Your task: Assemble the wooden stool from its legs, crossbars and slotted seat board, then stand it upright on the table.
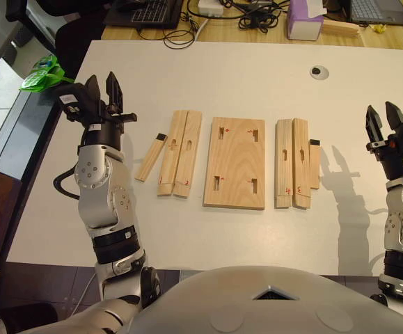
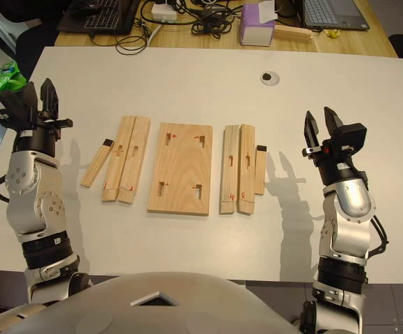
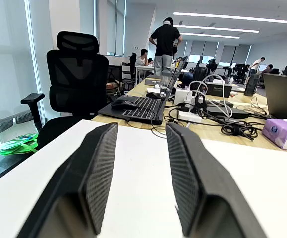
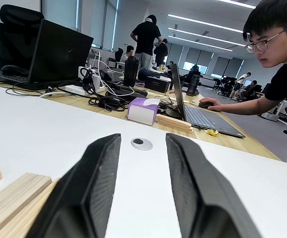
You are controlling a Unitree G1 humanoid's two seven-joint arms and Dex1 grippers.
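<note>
The slotted seat board (image 1: 234, 162) lies flat at the middle of the white counter (image 1: 257, 83) with its four rectangular slots facing up. Red marks sit beside the slots but are too small to read. Just beside it on the left, the left legs (image 1: 179, 153) lie as a pair, touching along their length. The shorter left crossbar (image 1: 150, 158), dark at one end, lies tilted just beyond them. On the board's other side the right legs (image 1: 292, 163) lie the same way. The right crossbar (image 1: 314, 165) is tucked so close against their outer edge that it is unclear whether the two touch all along. The left hand (image 1: 104, 89) hangs near the counter's left edge, well apart from the wood, its two fingers spread and holding nothing. The right hand (image 2: 319, 120) is raised near the counter's right side, its fingers likewise parted and empty. In the left eye view its arm is cut off by the frame. The right wrist view catches the ends of the right legs, clipped at the picture's corner. A round cable grommet (image 1: 319, 72) sits farther back.
</note>
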